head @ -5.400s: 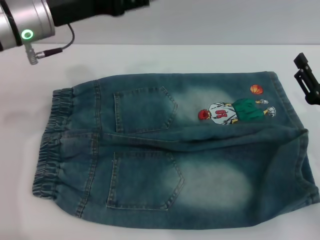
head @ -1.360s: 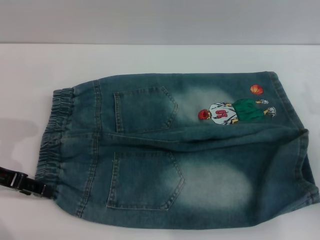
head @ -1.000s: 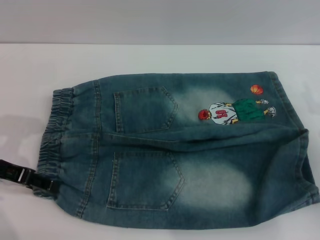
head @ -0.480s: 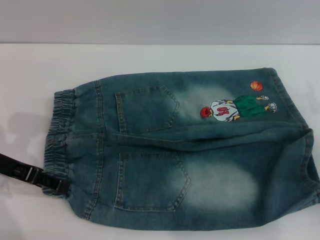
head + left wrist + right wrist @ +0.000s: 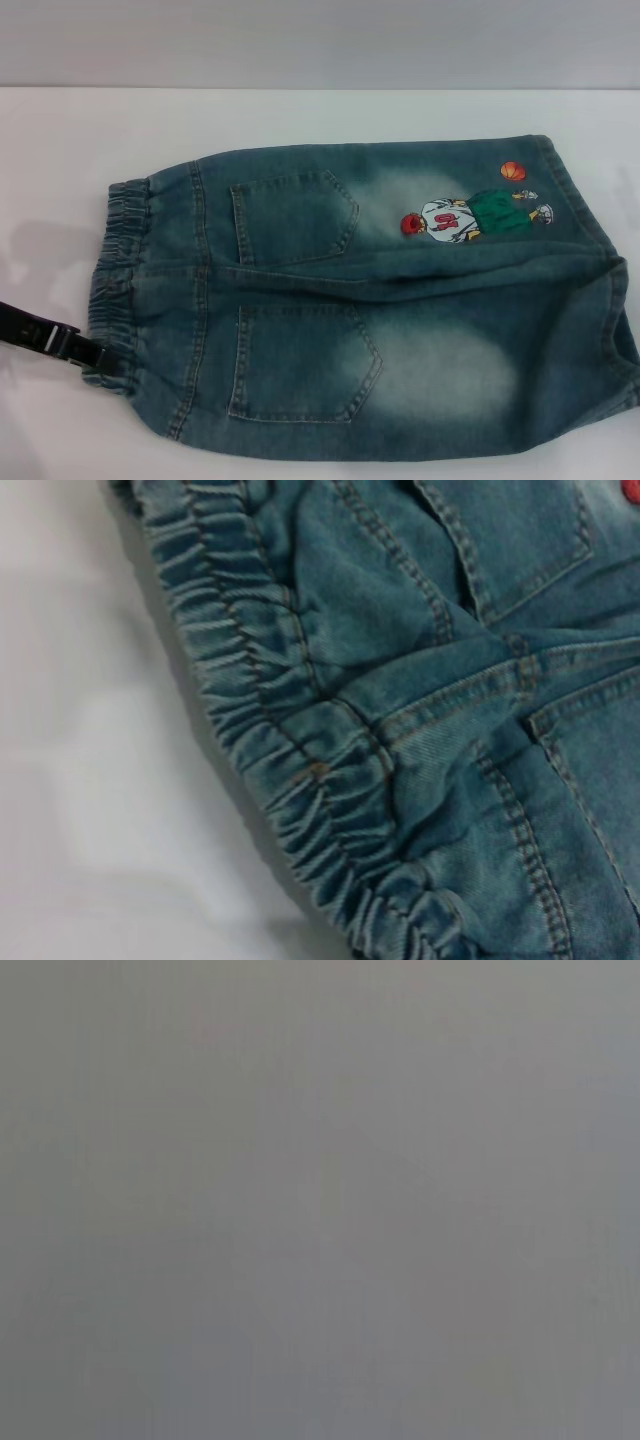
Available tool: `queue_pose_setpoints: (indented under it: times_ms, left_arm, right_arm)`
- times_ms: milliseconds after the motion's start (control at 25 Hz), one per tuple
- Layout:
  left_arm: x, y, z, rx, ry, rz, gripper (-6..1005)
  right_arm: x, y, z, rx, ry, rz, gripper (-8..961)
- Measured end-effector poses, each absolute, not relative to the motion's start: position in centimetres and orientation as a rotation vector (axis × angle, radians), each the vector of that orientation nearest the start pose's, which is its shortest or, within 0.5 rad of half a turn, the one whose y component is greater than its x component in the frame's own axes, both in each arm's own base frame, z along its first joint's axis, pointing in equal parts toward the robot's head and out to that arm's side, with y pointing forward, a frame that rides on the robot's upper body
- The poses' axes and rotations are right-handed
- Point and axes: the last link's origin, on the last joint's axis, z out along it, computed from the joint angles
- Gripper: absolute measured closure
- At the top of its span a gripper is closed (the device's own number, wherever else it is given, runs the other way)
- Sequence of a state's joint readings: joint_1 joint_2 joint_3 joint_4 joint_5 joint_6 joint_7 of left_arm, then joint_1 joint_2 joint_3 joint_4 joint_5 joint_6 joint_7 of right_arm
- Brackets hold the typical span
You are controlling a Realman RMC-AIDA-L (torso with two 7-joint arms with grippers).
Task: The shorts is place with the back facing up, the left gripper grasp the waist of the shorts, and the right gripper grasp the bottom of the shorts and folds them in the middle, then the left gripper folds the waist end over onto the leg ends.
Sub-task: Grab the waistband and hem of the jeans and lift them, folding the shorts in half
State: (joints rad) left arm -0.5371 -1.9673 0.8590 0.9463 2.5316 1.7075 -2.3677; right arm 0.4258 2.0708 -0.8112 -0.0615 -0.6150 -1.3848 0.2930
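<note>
The white desk (image 5: 300, 120) fills the head view from the grey wall down, and nearly all of its near part is covered by the shorts (image 5: 400, 330). They lie flat, back side up, with nothing else lying on the desk around them and nothing resting on top of the denim.

The waist end (image 5: 115, 260), a ruffled elastic band, is the end of the shorts toward the robot's left. The two patch pockets sit just inside that band. The leg ends (image 5: 600, 290) lie at the opposite end of the shorts, and the far leg carries the cartoon print (image 5: 465, 218) with an orange ball (image 5: 512, 171) just beside its hem. The bottom of the shorts (image 5: 570, 190) shows as a straight stitched hem on the far leg. The near leg's hem runs to the picture's edge and is cut off there.

The left gripper (image 5: 100, 362) reaches in at the near corner of the waist end. Only a black link and its tip show, touching the elastic, and the denim hides how the fingers stand, so I cannot tell whether they hold the cloth. The left wrist view shows the gathered band and a fold of denim up close, with no fingers in it.

The right gripper is out of sight; its wrist view is plain grey.
</note>
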Motion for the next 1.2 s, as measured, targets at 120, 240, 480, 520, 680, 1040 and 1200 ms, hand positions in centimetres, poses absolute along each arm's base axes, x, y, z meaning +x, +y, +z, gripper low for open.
queue_pose_setpoints:
  times_ms: [120, 240, 480, 520, 680, 1040, 1200]
  left_arm:
    - [-30.5, 32.1, 6.1, -2.449, -1.646, 0.244, 487]
    - [-30.5, 32.1, 6.2, -2.446, -1.642, 0.245, 658]
    - [-30.2, 32.1, 6.2, -2.458, -1.642, 0.252, 897]
    - [-30.2, 32.1, 6.1, -2.46, -1.645, 0.254, 931]
    - [-30.2, 32.1, 6.0, -2.461, -1.653, 0.251, 965]
    - [-29.9, 32.5, 6.1, -2.458, -1.641, 0.231, 965]
    - [-29.1, 33.6, 6.8, -2.445, -1.619, 0.147, 965]
  right_arm:
    - [33.9, 31.8, 3.5, -1.501, 0.414, 0.804, 351]
    - [33.9, 31.9, 3.6, -1.499, 0.412, 0.805, 351]
    - [33.9, 31.8, 3.6, -1.497, 0.41, 0.805, 351]
    - [33.9, 31.8, 3.6, -1.497, 0.41, 0.805, 351]
    - [33.9, 31.8, 3.7, -1.496, 0.41, 0.804, 351]
    - [33.3, 32.8, 3.6, -1.569, 0.47, 0.881, 352]
    - [32.2, 33.7, 4.1, -1.713, 0.539, 0.985, 352]
